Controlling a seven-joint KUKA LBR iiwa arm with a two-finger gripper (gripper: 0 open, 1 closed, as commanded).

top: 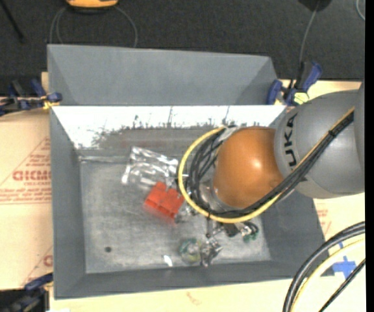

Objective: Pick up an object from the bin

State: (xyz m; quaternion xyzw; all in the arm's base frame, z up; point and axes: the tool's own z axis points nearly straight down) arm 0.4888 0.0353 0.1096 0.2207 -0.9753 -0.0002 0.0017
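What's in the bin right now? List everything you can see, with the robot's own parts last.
bin: one, grey metal, centre of view
clear plastic piece: one, transparent and crumpled, far left of the floor
red block: one, red, mid floor, just nearer than the plastic
round green thing: one, greenish, near edge of the floor
green bit: one, green, near right, partly hidden
white scrap: one, white, near edge
arm: one, grey, reaching in from the right
orange cover: one, orange, on the wrist
cables: several, yellow and black, looped round the cover
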